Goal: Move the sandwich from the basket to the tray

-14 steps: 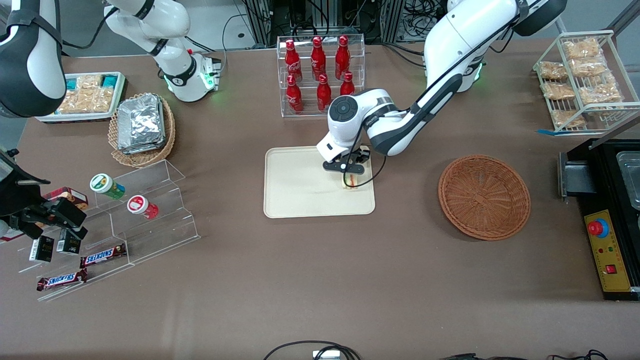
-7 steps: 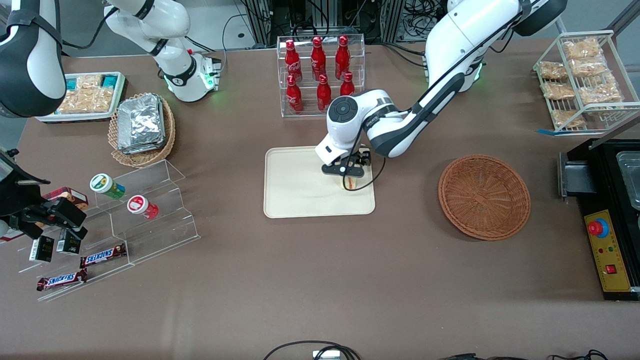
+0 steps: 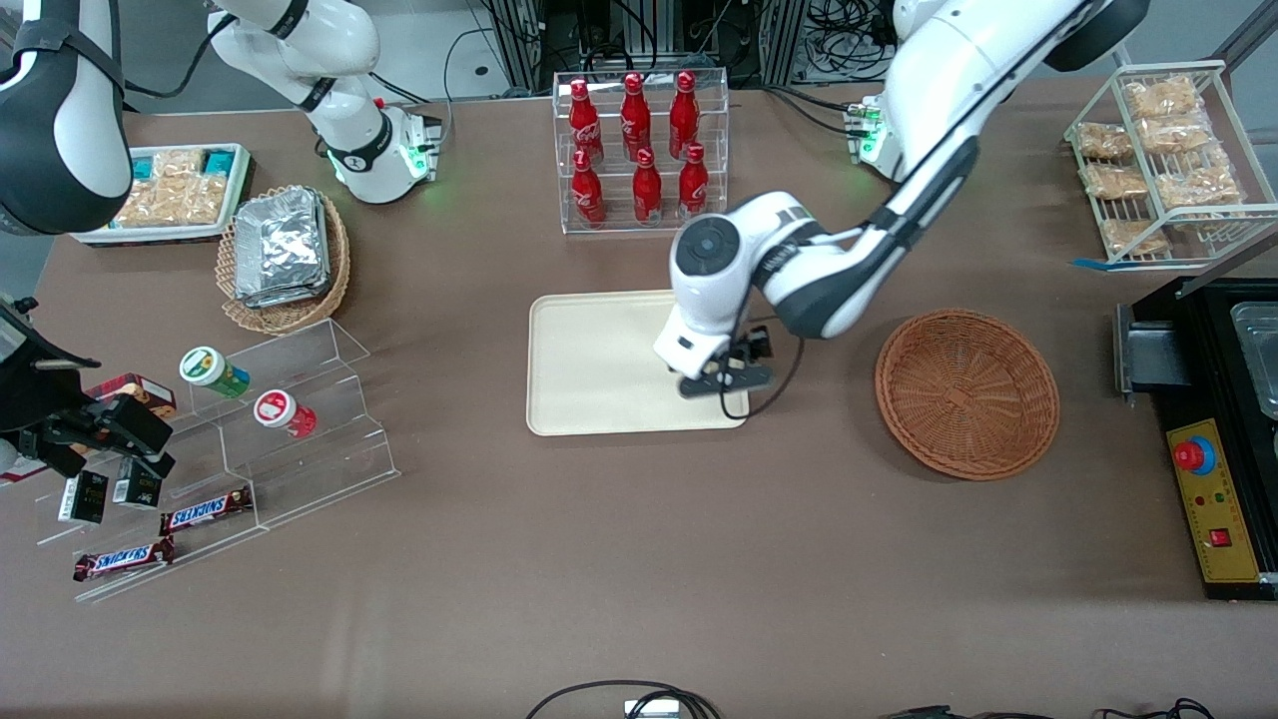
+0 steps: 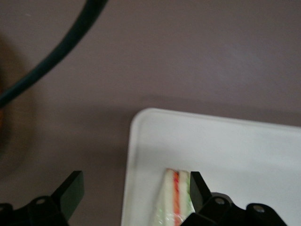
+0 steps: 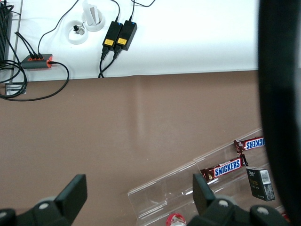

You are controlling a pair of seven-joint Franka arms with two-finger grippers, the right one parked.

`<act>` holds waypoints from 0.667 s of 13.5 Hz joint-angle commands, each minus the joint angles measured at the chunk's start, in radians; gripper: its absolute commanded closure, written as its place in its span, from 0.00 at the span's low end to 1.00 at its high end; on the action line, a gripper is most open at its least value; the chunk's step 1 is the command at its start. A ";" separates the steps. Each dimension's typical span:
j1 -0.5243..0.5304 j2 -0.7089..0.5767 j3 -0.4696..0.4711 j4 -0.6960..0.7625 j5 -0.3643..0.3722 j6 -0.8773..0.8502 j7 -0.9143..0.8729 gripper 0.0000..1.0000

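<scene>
The sandwich (image 4: pixel 176 200), a pale wedge with an orange-red and green filling stripe, lies on the cream tray (image 4: pixel 225 141) near one of its corners. My left gripper (image 4: pixel 135 190) hangs open above it; one finger is close beside the sandwich and the other is over the brown table next to the tray. In the front view the gripper (image 3: pixel 723 380) hovers over the tray (image 3: pixel 599 359) at the edge nearest the basket, hiding the sandwich. The reddish-brown basket (image 3: pixel 966 391) sits empty beside the tray, toward the working arm's end.
A clear rack of red bottles (image 3: pixel 639 150) stands farther from the camera than the tray. A tan basket of foil packets (image 3: pixel 285 255) and stepped acrylic shelves (image 3: pixel 290 419) lie toward the parked arm's end. A wire snack rack (image 3: pixel 1163 160) and a black machine (image 3: pixel 1218 419) are near the working arm's end.
The gripper has lifted off the sandwich and moved nearer the camera and toward the basket. The sandwich stays on the tray.
</scene>
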 commanded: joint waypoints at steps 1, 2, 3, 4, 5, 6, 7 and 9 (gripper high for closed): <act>0.083 -0.027 -0.009 0.039 0.012 -0.104 -0.025 0.01; 0.097 -0.045 -0.007 0.047 0.009 -0.121 -0.021 0.01; 0.113 -0.061 -0.006 0.053 0.004 -0.125 -0.016 0.01; 0.140 -0.076 -0.007 0.053 0.003 -0.131 -0.018 0.01; 0.159 -0.093 -0.009 0.053 0.003 -0.151 -0.013 0.01; 0.178 -0.107 -0.009 0.055 0.003 -0.168 -0.012 0.01; 0.203 -0.117 -0.013 0.055 0.000 -0.174 -0.012 0.01; 0.234 -0.147 -0.012 0.055 -0.031 -0.176 0.020 0.01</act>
